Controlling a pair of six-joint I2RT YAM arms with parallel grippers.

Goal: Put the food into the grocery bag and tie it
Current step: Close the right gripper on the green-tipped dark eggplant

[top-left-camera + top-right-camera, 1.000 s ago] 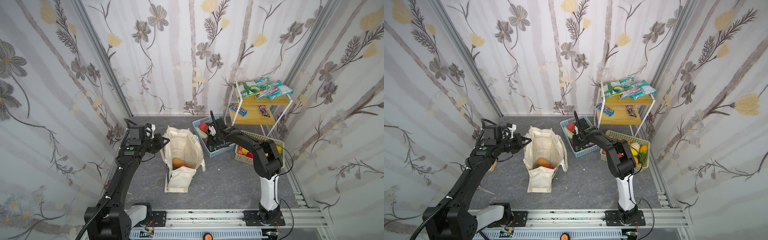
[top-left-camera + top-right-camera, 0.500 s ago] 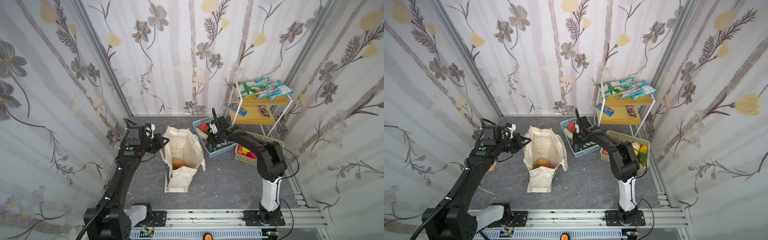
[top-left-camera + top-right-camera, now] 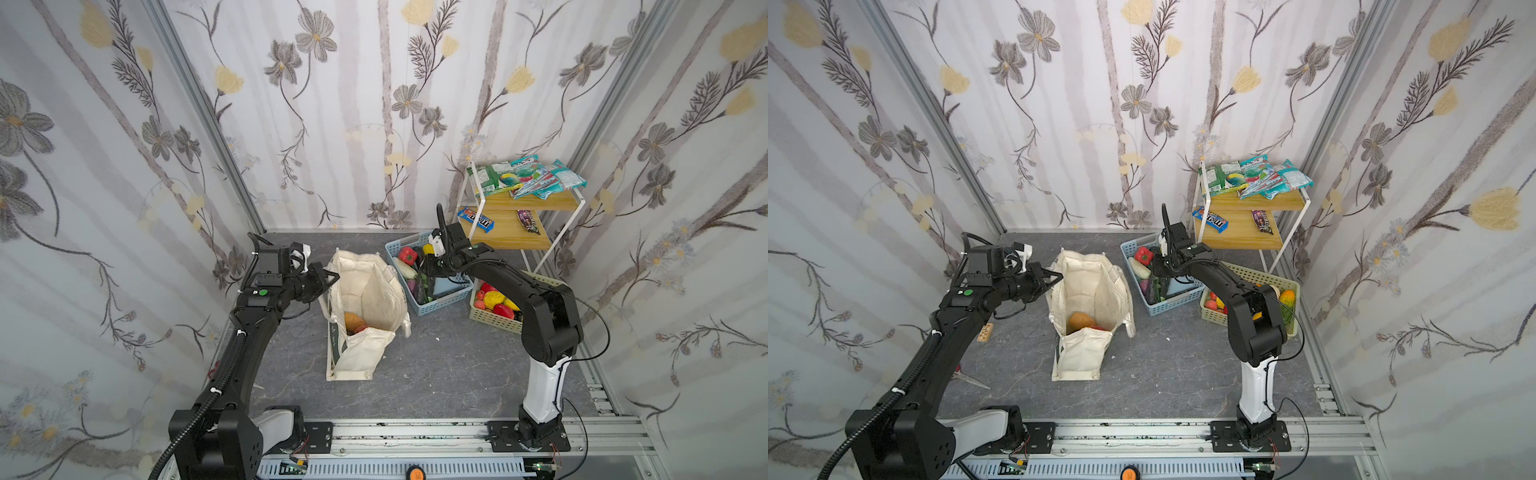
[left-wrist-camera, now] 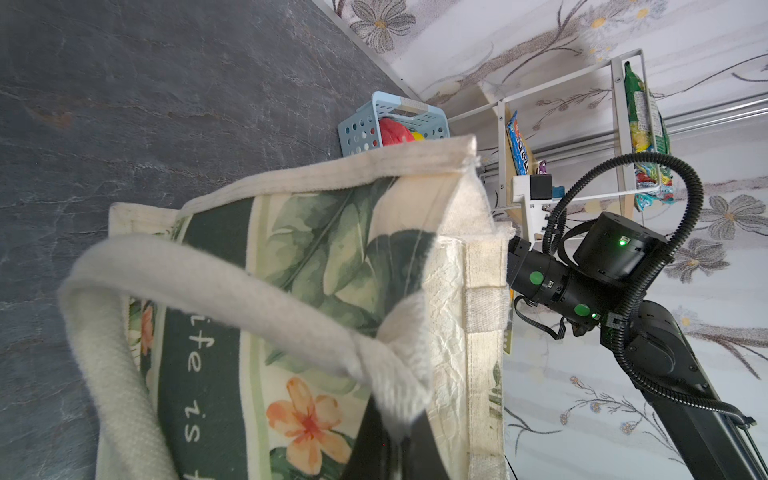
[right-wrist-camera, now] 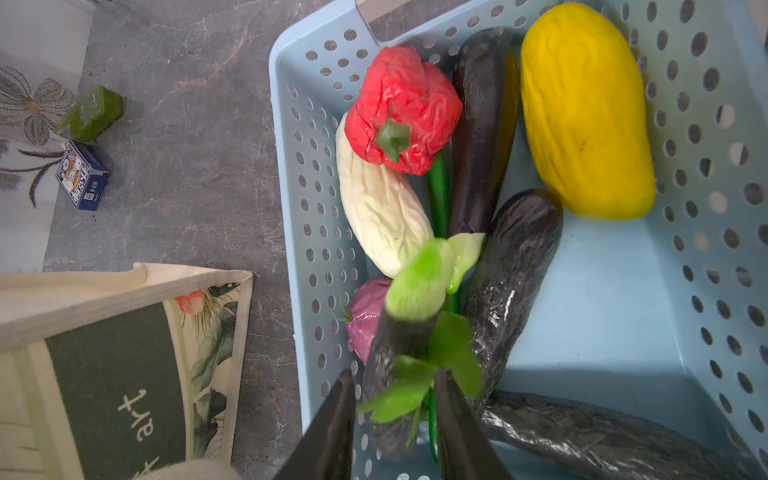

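Your left gripper [image 3: 330,276] is clenched on a handle [image 4: 232,282] of the grocery bag [image 3: 374,291], whose open mouth lies just ahead of its tips; your right gripper [image 5: 395,376], over the blue basket [image 5: 582,291], holds its jaws partly open above the vegetables.

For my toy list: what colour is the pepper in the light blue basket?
Red, with a green stem; the pepper shows best in the right wrist view.
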